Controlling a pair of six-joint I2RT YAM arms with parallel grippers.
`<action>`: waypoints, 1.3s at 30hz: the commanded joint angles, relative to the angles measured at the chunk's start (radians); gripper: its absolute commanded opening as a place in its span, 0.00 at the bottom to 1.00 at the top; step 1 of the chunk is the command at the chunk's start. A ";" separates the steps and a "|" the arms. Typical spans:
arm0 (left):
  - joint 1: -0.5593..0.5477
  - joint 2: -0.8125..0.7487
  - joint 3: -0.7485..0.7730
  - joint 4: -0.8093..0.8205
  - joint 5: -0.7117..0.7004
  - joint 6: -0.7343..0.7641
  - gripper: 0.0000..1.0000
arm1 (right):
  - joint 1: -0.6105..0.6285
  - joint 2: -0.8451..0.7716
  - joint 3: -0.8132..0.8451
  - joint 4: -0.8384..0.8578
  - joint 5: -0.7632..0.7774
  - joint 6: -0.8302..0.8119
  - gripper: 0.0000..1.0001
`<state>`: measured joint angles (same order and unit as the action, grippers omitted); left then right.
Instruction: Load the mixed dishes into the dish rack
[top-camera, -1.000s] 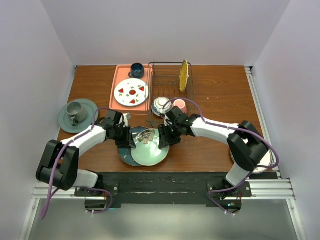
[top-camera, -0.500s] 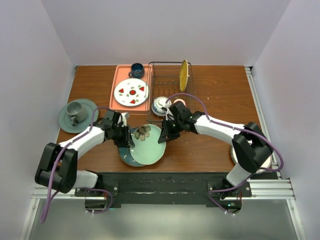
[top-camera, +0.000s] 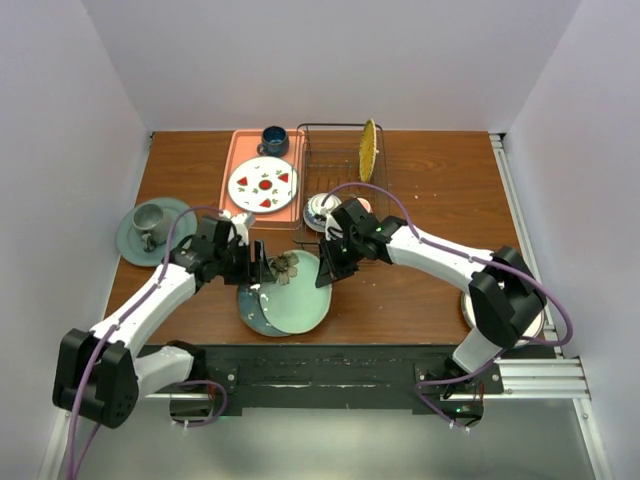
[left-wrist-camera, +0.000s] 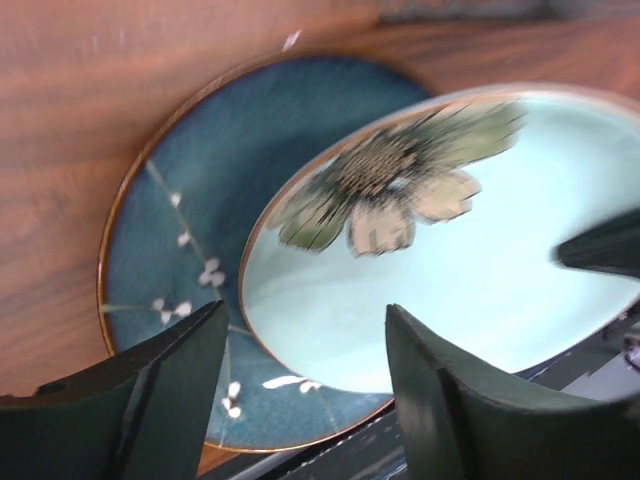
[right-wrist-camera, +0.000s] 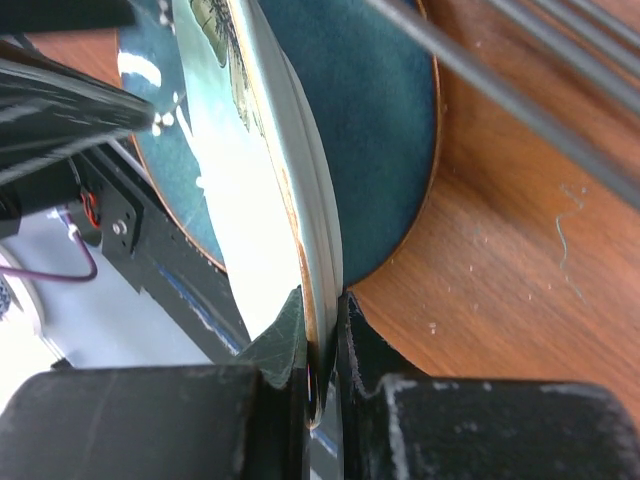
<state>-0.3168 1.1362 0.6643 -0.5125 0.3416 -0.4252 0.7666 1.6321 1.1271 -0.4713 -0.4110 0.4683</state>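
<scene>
Lifting green plate (top-camera: 298, 295): right claw (right-wrist-camera: 320, 345) clamped on its rim, tilted over blue plate (left-wrist-camera: 170, 200).
Left claw (top-camera: 260, 272): apart, beside the green plate; best held clear.
Rack (top-camera: 330, 165): desk's (top-camera: 440, 200) far edge; slot upright between prongs.

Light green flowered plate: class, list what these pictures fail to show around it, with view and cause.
1. Top view: most of the dark blue plate lies under the light green plate.
2. Top view: the right arm covers most of the pink mug.
3. Left wrist view: the green plate's right rim runs off the frame; its flower is blurred.
4. Right wrist view: the plate is edge-on; the right fingers hide the gripped rim.
</scene>
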 joint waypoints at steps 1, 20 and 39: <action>-0.005 -0.056 0.112 -0.021 -0.022 0.065 0.73 | 0.013 -0.064 0.106 -0.049 -0.092 -0.023 0.00; -0.005 -0.260 0.291 -0.024 0.034 0.207 1.00 | -0.032 -0.138 0.281 -0.039 -0.100 0.050 0.00; -0.005 -0.343 0.100 0.341 -0.027 -0.153 1.00 | -0.210 -0.302 0.284 0.106 -0.169 0.253 0.00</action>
<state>-0.3168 0.7692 0.7822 -0.3233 0.2989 -0.4629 0.5575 1.3952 1.3869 -0.5350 -0.4625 0.6323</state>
